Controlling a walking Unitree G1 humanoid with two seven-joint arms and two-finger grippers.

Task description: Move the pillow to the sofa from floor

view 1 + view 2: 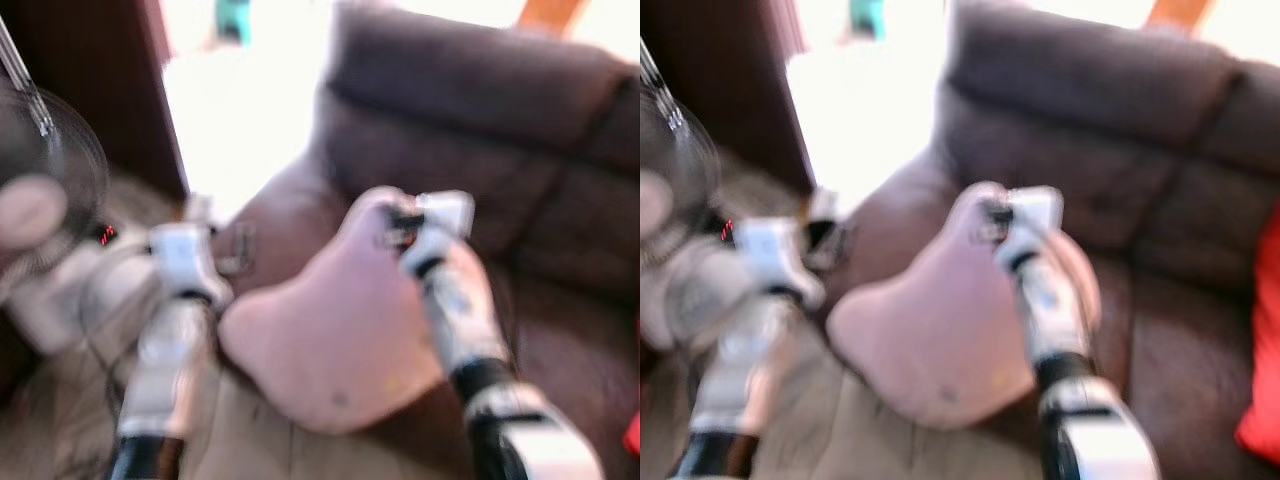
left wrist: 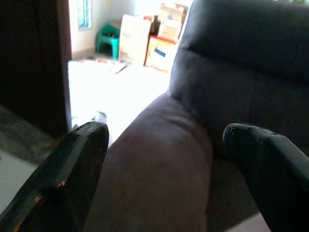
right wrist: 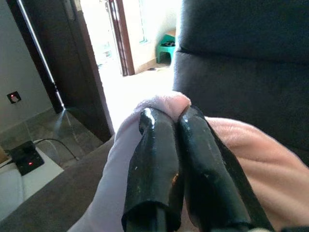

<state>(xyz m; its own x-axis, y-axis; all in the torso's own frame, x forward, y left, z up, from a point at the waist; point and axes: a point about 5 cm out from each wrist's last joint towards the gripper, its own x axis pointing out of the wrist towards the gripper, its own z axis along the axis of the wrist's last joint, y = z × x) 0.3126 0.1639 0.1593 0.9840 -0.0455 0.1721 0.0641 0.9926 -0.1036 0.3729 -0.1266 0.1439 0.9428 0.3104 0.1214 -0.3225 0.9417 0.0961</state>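
While pinched at its upper corner, pink pillow (image 1: 330, 340) hanging against the front of the brown sofa (image 1: 520, 150), off the floor.

Right gripper (image 3: 173, 126) clamped on the pillow's top corner, both black fingers pressed together with a fold of pink fabric bulging between and above them. Left gripper (image 2: 164, 140) held apart from the pillow, fingers spread wide and holding nothing, pointed at the sofa's rounded armrest (image 2: 159, 164). Pillow draped below the right gripper, between the two silver arms, lower edge over pale tiled floor (image 1: 240, 440). Standing fan (image 1: 40, 190) at far left; bright doorway (image 1: 240, 110) beyond the armrest. Head views blurred.
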